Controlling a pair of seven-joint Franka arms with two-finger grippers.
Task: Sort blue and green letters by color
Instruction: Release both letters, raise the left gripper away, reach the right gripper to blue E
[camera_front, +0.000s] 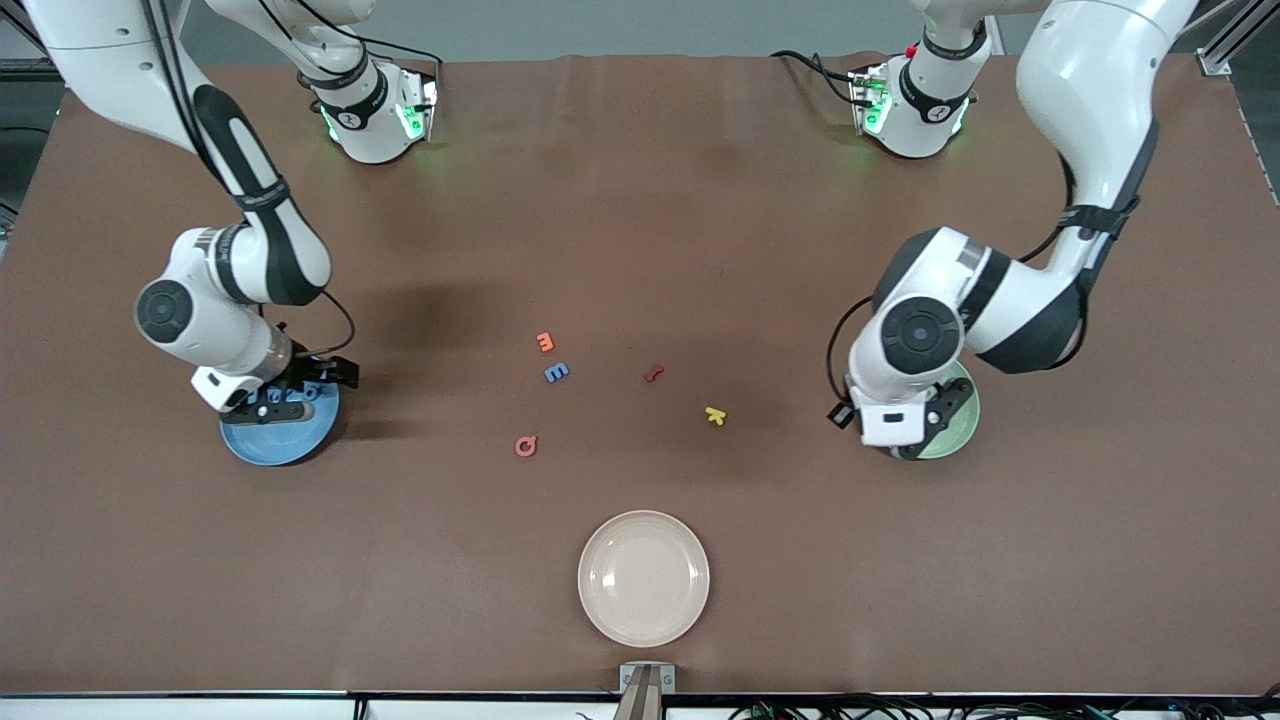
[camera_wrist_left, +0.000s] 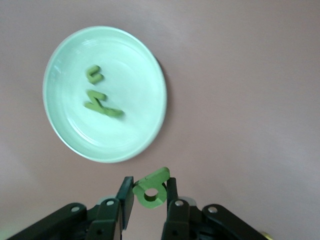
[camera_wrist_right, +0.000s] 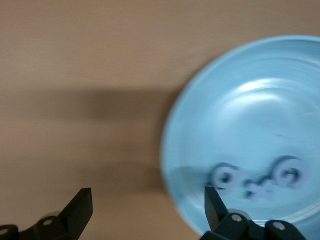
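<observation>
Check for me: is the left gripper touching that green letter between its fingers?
Touching. The left wrist view shows the left gripper shut on the green letter, both fingers pressed against its sides, held beside the green plate.

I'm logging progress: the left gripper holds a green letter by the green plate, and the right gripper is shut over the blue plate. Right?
Not quite. The right gripper is open over the blue plate, as the right wrist view shows. The left gripper does hold a green letter by the green plate.
</observation>
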